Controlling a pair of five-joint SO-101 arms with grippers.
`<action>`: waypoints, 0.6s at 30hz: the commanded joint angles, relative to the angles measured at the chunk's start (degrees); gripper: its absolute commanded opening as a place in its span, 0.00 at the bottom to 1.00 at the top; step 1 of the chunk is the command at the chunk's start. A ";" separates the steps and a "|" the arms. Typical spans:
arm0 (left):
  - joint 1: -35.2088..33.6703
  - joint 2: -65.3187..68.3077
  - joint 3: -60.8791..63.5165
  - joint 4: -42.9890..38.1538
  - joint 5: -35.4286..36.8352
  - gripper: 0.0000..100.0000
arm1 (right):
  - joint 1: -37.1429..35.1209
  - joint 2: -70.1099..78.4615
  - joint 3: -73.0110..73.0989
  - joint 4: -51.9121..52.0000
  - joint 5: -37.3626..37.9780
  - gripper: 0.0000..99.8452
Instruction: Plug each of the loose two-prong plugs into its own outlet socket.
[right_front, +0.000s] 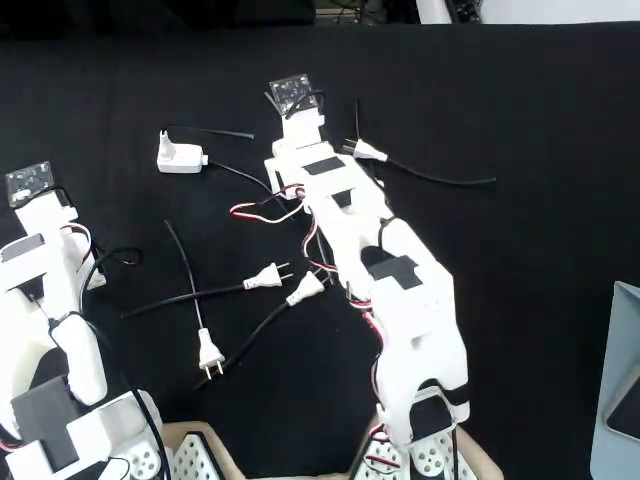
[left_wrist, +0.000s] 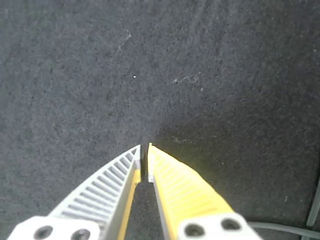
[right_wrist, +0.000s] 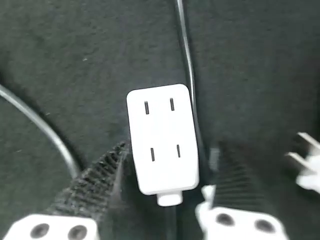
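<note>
The step in hand is judged to be the securing of the two-socket outlet block (right_wrist: 161, 140). It lies flat on the black cloth (right_wrist: 75, 50), slots upward, between the fingers of the right gripper (right_wrist: 170, 150). The jaws are spread wider than the block. One ribbed finger (right_wrist: 97, 182) is seen at the block's edge, though contact cannot be told, and nothing is clamped yet. For a sound grip, the block should be centred and closed on across its narrow sides, so that the slots are left uncovered and the thin cable (right_wrist: 186, 45) is not pinched. A loose plug (right_wrist: 302, 160) is seen just outside the other finger. The left gripper (left_wrist: 145, 150) is closed tip to tip, empty, over bare cloth.
</note>
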 joint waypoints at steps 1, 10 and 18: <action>-0.04 -1.32 0.13 -0.79 -0.88 0.04 | 0.26 -3.21 -3.21 1.67 -0.26 0.01; -0.04 -1.32 0.13 -0.79 -0.88 0.04 | -3.16 -20.00 -3.12 17.14 -0.62 0.01; -0.04 -1.32 0.13 -0.79 -0.88 0.04 | -8.00 -32.22 -3.30 31.91 -7.38 0.01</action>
